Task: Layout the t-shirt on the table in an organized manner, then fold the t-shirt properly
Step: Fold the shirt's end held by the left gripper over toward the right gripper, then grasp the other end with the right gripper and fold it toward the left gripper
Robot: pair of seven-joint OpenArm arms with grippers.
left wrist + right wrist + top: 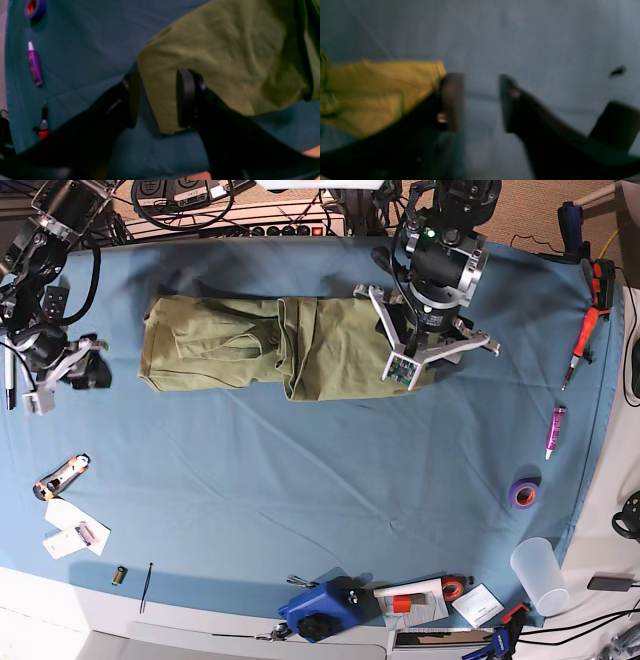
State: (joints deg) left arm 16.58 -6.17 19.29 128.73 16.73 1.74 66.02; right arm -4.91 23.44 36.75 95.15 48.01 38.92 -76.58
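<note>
Shirt (270,358) lies folded into a long olive band across the far part of the table (300,480), running side to side, with creases and an overlapping layer near its middle.

Seen from the base view, the left gripper (425,358) hangs over the shirt's right end. Its wrist view shows the two dark fingers (185,97) standing apart, with the corner of the green cloth lying between and beneath them. One finger overlaps the cloth edge; nothing appears pinched, and the jaws stand moderately wide.

The right gripper (60,375) sits near the table's left edge in the base view, apart from the shirt's left end, over bare blue cloth. Its wrist view is blurred, yet the two fingers (452,100) show a clear gap with only table behind it, so it is open and holds nothing. The shirt's end (377,95) appears yellowish just beside one finger.

Small items are spread around the table's edges, well away from the shirt: a purple tube (554,431), a purple tape roll (523,494), a red-handled screwdriver (582,340) on the right; a clear cup (538,575) at the near right corner; a blue tool (325,608) at the near edge; a box cutter (58,475) and a paper card (75,527) on the left.
</note>
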